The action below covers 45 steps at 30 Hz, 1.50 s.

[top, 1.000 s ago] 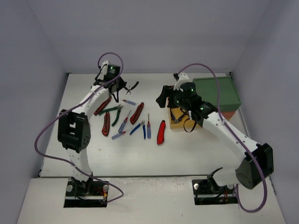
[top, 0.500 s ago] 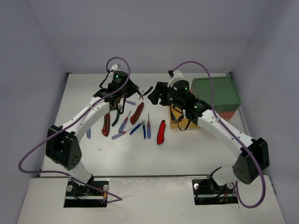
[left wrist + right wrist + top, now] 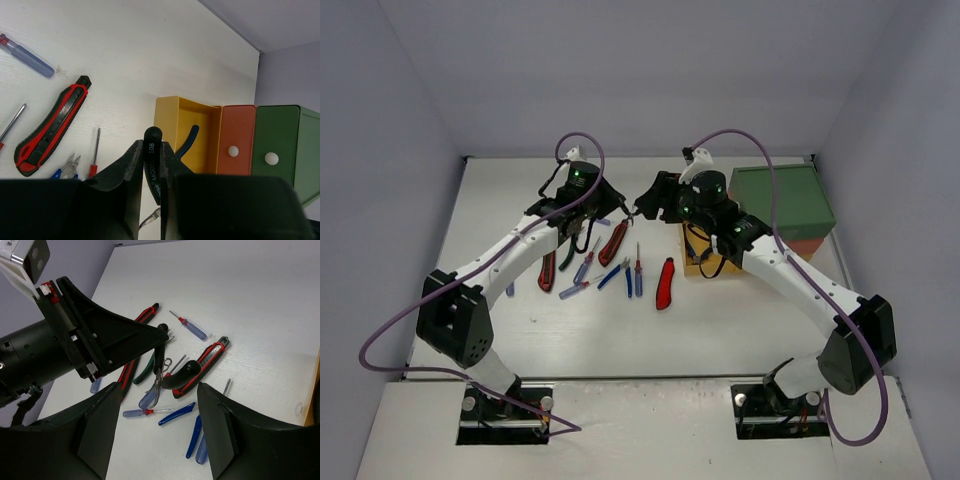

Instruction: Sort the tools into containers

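Two robot arms meet over the middle of a white table [image 3: 770, 320]. The left gripper [image 3: 150, 157] is clamped tight on one handle of black pliers [image 3: 184, 374], holding them in the air above the loose tools. The other handle swings free and the metal jaws point down. The right gripper [image 3: 157, 390] faces it from the right, just beside it. Its fingers are spread wide and hold nothing, with the free handle just ahead of the gap (whether a finger touches it cannot be told).

Below them lie the other tools in a loose cluster left of centre: a red knife [image 3: 665, 283] nearest, a second knife [image 3: 613, 242] further off, blue screwdrivers [image 3: 632, 277] between them, and red knives and green pliers on the left.

At the far right stands the drawer unit [image 3: 785, 198], green on top. Its yellow drawer [image 3: 170, 117] is pulled out toward the tools and holds a blue-handled tool [image 3: 189, 140]. The orange drawer [image 3: 237, 145] and the green drawer [image 3: 277, 150] are pushed in.
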Each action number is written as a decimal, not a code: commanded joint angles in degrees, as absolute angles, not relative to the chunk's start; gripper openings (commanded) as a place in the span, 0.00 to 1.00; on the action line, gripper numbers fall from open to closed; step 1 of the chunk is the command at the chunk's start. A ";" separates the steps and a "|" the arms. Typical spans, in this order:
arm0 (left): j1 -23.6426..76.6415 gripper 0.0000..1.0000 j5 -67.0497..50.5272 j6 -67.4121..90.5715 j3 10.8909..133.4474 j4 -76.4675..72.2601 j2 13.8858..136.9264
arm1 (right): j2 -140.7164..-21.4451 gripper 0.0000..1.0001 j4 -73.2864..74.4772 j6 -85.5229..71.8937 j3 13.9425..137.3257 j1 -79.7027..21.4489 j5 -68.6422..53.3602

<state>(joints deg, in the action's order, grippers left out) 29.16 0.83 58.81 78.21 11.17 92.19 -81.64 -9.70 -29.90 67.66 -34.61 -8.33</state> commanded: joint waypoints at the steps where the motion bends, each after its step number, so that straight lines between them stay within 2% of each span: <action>1: 29.52 0.00 0.00 60.11 79.14 5.13 87.94 | -82.58 0.57 -15.24 -31.24 68.02 -34.89 -7.03; 18: 29.97 0.00 -2.64 60.38 77.47 2.94 87.22 | -84.02 0.42 -17.54 -31.41 66.97 -34.98 -6.85; 22: 30.24 0.00 -2.64 60.39 77.15 2.79 87.09 | -83.94 0.33 -18.01 -31.20 66.70 -35.07 -6.59; 29: 30.51 0.00 -2.89 60.39 76.56 2.29 86.76 | -83.79 0.05 -18.01 -30.72 65.52 -35.15 -6.20; 31: 30.50 0.01 -2.87 60.02 76.26 2.57 86.61 | -83.20 0.00 -17.84 -29.63 65.18 -35.16 -5.24; 33: 30.50 0.15 -2.40 58.87 76.11 3.60 86.27 | -82.03 0.00 -17.65 -28.29 64.91 -35.16 -4.33; 35: 30.50 0.38 -1.01 56.94 76.12 5.85 85.82 | -80.92 0.00 -16.45 -26.37 64.97 -35.17 -3.10; 36: 30.50 0.53 -0.39 55.89 76.20 8.02 85.31 | -80.57 0.00 -15.55 -25.32 65.16 -35.24 -2.35; 38: 30.44 0.65 2.54 53.44 76.16 10.77 84.41 | -79.98 0.00 -11.90 -21.95 65.95 -35.17 0.11; 40: 30.09 0.71 5.42 50.51 75.85 13.50 83.14 | -79.39 0.00 -9.52 -19.68 66.50 -35.24 2.85; 45: 29.36 0.73 11.63 43.20 74.20 18.97 79.06 | -77.08 0.00 -2.75 -13.95 65.70 -35.24 11.56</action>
